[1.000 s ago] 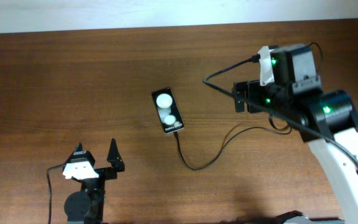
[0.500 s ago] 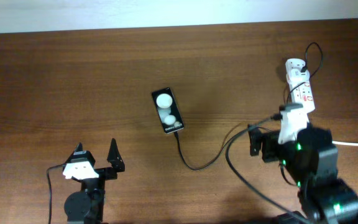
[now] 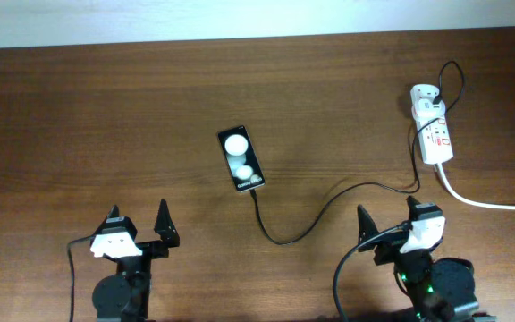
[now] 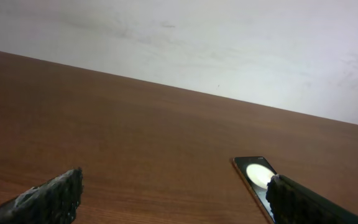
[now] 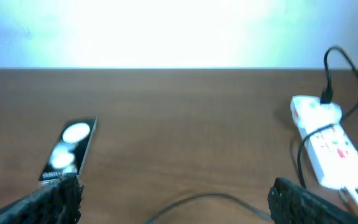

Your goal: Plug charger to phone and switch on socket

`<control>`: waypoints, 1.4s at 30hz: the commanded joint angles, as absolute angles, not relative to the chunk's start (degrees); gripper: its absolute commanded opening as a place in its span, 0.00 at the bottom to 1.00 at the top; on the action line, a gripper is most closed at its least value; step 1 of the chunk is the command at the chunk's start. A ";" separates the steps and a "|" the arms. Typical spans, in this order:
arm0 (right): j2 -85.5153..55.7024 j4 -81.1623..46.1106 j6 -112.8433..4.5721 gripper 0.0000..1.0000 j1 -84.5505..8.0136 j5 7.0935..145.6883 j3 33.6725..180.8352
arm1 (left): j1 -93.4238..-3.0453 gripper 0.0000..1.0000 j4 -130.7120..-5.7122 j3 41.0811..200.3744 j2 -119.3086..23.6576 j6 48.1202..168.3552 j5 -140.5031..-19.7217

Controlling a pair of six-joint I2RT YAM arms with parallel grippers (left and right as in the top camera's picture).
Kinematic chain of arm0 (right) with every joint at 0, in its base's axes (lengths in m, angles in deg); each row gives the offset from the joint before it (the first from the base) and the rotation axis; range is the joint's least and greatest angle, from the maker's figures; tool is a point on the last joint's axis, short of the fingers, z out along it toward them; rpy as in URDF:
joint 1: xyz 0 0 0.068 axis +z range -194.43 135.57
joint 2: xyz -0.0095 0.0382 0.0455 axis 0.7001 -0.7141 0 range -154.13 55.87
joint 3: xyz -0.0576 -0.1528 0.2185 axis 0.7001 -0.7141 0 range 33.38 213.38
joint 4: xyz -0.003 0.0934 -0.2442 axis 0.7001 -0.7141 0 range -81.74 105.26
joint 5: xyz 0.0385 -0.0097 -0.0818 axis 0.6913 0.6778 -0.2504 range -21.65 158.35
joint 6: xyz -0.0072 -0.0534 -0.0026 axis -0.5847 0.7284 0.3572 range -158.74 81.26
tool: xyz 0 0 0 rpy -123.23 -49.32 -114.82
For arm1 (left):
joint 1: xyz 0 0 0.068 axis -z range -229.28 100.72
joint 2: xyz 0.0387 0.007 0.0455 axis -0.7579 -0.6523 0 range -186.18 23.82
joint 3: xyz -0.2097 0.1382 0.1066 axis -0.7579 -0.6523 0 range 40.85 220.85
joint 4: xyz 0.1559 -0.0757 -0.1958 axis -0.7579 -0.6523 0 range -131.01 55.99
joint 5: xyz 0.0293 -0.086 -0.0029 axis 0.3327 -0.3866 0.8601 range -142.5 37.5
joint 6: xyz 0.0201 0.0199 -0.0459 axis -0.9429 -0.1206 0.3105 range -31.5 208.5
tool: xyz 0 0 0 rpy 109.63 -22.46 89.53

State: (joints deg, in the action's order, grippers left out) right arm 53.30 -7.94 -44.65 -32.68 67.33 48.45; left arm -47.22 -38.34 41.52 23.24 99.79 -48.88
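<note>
On the table [image 3: 79, 107], the phone [image 3: 241, 159] carries tiny white text I cannot read; my left hand [image 3: 138, 217] and right hand [image 3: 389, 218] are both spread.

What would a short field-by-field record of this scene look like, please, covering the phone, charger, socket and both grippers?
phone: black, flat on the table, white circles up, near the centre
charger: black cable meets the phone's near end, loops right to the socket
white adapter: seated at the socket's far end
socket: white strip, far right; switch state too small to tell
thick white cord: runs off to the right edge
left gripper: open, empty
right gripper: open, empty
</note>
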 commanded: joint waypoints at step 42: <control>55.68 10.68 -45.17 0.99 -35.13 67.00 33.69 | -47.63 0.99 -38.63 41.37 23.53 98.65 -49.05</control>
State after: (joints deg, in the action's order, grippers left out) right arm 55.07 11.01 -44.76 -34.72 66.87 34.11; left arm -47.22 -38.34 41.52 23.24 99.79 -48.88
